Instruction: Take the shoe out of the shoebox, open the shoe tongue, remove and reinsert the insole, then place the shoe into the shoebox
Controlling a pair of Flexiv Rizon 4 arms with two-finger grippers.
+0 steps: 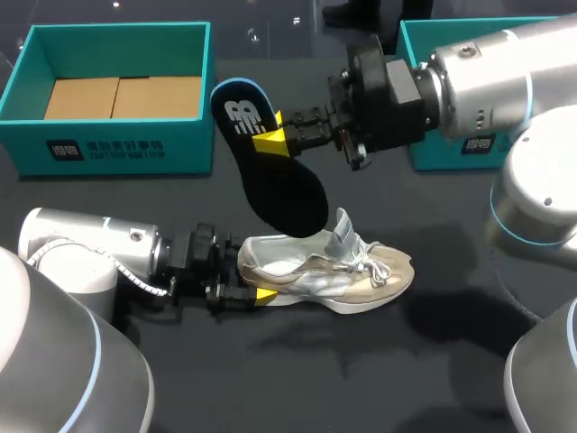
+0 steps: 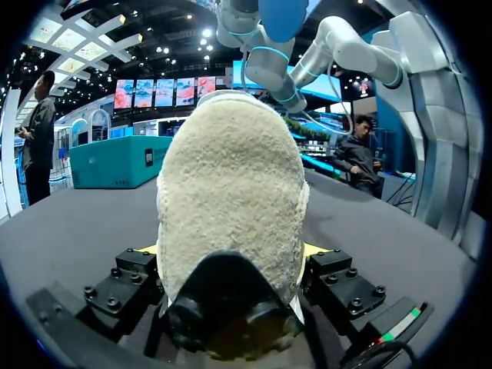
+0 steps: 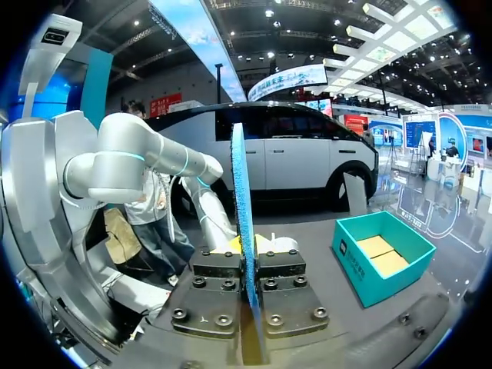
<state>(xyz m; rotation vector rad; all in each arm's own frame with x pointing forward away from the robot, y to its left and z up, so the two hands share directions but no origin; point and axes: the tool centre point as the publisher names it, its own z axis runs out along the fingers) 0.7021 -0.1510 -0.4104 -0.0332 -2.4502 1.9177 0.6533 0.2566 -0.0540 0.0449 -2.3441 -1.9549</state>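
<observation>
item: insole (image 1: 270, 167) — black top face, blue underside, thin foam. judged light and floppy along its length, so it is likely to bend if steered from far up. it hangs in the air above the shoe, lower end near the shoe's opening. the right gripper (image 1: 270, 142) is clamped on its side edge in the upper half. in the right wrist view the insole (image 3: 242, 207) stands edge-on between the closed fingers of the right gripper (image 3: 246, 257).

item: shoe (image 1: 334, 271) — cream and white sneaker on the table (image 1: 379, 379), tongue lifted. upper looks soft, heel fuzzy, sole firmer; the heel is the sound place to hold. the left gripper (image 1: 257, 293) is closed on that heel from both sides, as the left wrist view shows: shoe (image 2: 231, 177), left gripper (image 2: 231, 250).

item: shoebox (image 1: 117, 149) — teal, open, well apart from the shoe.

markings: white logo on the insole's upper end; black print on the shoebox front wall — not read off here.
</observation>
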